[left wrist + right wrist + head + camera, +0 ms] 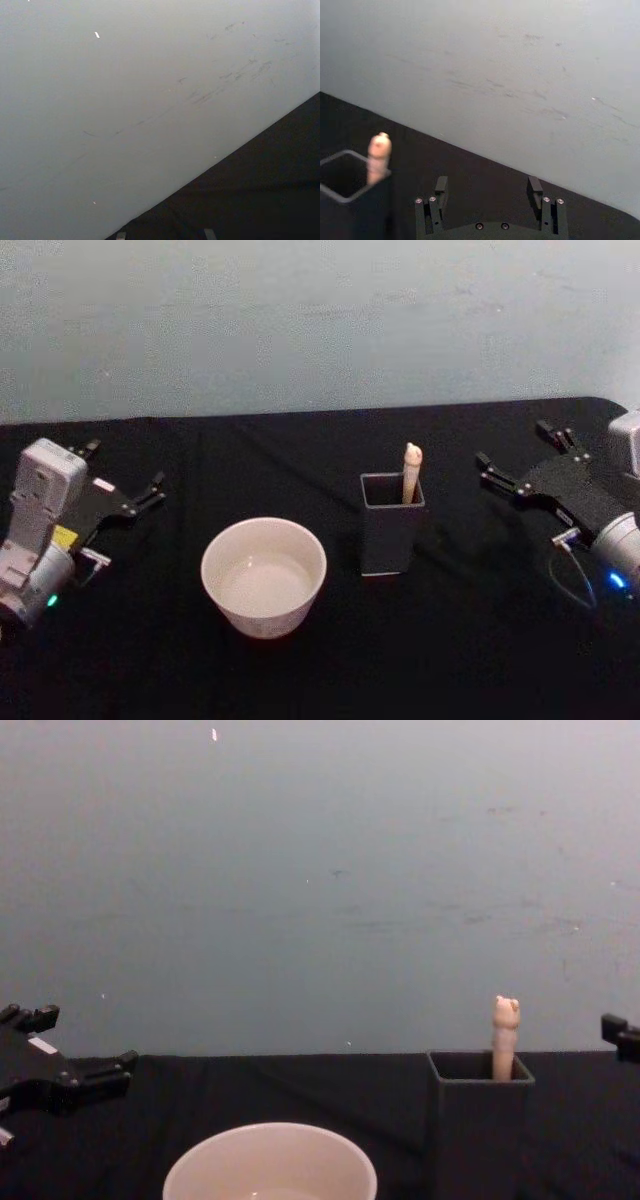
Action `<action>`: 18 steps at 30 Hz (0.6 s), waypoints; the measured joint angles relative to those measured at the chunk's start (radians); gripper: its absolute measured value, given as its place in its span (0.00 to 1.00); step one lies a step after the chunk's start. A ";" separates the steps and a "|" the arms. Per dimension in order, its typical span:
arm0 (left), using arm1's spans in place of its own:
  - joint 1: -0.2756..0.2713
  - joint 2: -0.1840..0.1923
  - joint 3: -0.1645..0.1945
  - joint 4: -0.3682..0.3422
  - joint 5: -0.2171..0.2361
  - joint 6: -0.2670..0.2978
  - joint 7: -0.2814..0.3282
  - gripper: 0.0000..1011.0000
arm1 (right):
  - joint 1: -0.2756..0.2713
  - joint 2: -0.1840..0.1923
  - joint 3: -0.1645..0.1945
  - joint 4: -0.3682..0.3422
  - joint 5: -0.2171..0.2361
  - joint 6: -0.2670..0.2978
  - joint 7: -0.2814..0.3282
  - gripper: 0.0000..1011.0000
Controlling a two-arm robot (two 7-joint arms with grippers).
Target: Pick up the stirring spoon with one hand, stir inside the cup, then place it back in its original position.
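The stirring spoon (411, 472) stands upright in the dark grey square holder (391, 530), only its beige bear-topped handle (505, 1035) showing above the rim. The cream-white cup (264, 576) sits left of the holder on the black table. My right gripper (520, 458) hovers open to the right of the holder, apart from it; in the right wrist view its fingers (535, 189) are spread, with the spoon (378, 156) and holder (350, 192) off to one side. My left gripper (122, 475) rests open at the far left, away from the cup.
A black cloth covers the table (460, 660). A plain pale wall (320, 320) rises right behind its back edge. Bare cloth lies in front of the cup and the holder.
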 joint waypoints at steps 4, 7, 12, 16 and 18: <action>0.000 0.000 0.000 0.000 0.000 0.000 0.000 0.99 | -0.018 0.009 0.008 -0.030 0.029 0.001 0.053 0.99; 0.000 0.000 0.000 0.000 0.000 0.000 0.000 0.99 | -0.025 0.012 0.007 -0.045 0.039 0.001 0.092 0.99; 0.000 0.000 0.000 0.000 0.000 0.000 0.000 0.99 | -0.027 0.009 0.000 -0.061 0.047 0.002 0.138 0.99; 0.000 0.000 0.000 0.000 0.000 0.000 0.000 0.99 | -0.025 -0.004 -0.006 -0.069 0.056 0.017 0.165 0.99; 0.000 0.000 0.000 0.000 0.000 0.000 0.000 0.99 | -0.020 -0.015 -0.010 -0.069 0.060 0.032 0.177 0.99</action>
